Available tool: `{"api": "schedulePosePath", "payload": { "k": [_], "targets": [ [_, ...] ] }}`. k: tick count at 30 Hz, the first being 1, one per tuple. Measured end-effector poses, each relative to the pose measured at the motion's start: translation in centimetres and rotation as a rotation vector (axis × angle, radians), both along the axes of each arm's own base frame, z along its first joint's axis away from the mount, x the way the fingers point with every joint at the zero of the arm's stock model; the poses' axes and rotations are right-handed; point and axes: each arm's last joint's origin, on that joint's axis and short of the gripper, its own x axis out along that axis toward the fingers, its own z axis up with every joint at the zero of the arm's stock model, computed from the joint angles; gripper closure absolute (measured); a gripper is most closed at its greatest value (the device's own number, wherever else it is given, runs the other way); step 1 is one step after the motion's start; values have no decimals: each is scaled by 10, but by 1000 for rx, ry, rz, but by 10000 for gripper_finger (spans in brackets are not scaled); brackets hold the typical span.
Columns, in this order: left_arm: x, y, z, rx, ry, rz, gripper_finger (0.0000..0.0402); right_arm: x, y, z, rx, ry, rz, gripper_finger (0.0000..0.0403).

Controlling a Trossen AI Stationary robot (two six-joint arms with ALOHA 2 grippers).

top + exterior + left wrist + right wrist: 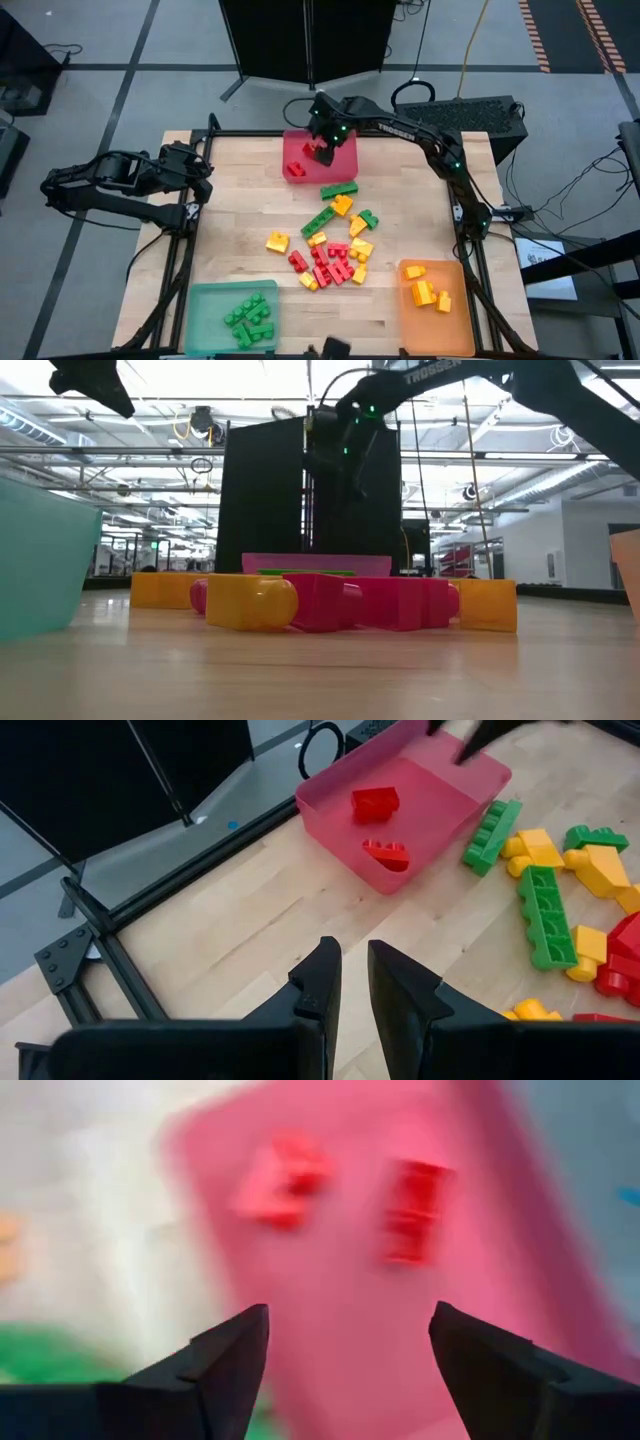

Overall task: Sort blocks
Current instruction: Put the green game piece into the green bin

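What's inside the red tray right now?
The red tray holds two red blocks, lying apart on its floor. The right gripper hangs open above it, empty, and from overhead covers part of the tray's far end.

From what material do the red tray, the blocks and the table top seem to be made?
Red tray: probably thin translucent plastic; the wood shows faintly through its wall.
Blocks: likely moulded hard plastic, smooth and slightly glossy, with rounded studs and saturated colours.
Table top: looks like light wood in glued strips, matte, with visible grain; whether solid or veneer I cannot tell.
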Motion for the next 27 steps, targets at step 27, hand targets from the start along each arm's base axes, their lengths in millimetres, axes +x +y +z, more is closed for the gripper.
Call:
{"api": "schedulePosePath", "payload": {
  "k": [27],
  "targets": [
    [0,0,0,-12,-2,-3,343,54,172,-56,-113,215,797,147]
  ]
}}
